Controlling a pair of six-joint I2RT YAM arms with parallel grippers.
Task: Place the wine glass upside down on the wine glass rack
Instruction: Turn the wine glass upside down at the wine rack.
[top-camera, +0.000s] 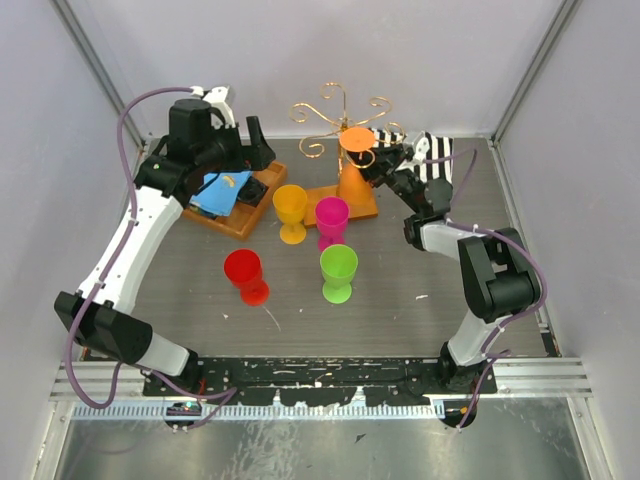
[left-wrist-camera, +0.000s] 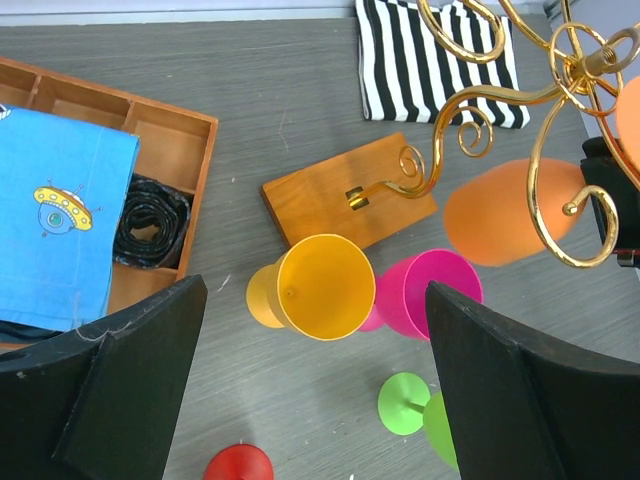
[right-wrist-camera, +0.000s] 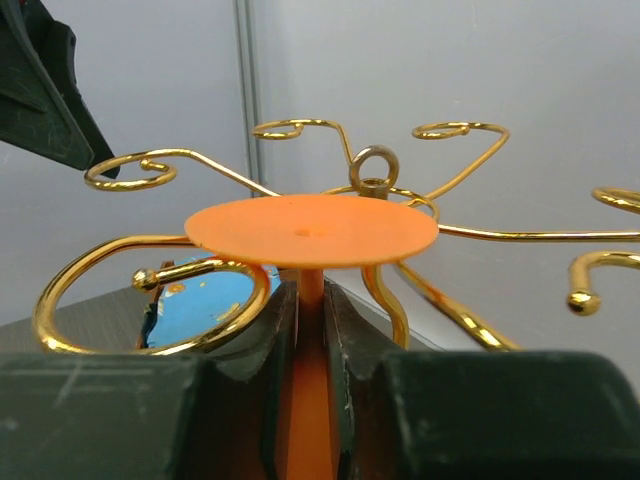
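The glass (right-wrist-camera: 312, 230) is already inverted and is clamped by its stem in the right gripper (right-wrist-camera: 310, 330), foot just above the fingers, among the arms of the rack (left-wrist-camera: 330, 195). Whether it is hooked cannot be told; release is judged left. The left gripper (left-wrist-camera: 315, 335) is spread wide, empty.

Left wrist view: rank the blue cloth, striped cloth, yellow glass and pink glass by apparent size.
1. blue cloth, even though the frame edge cuts it off
2. striped cloth, also cut off
3. yellow glass
4. pink glass; it looks close to the yellow one and is partly hidden behind it, so these two are unsure
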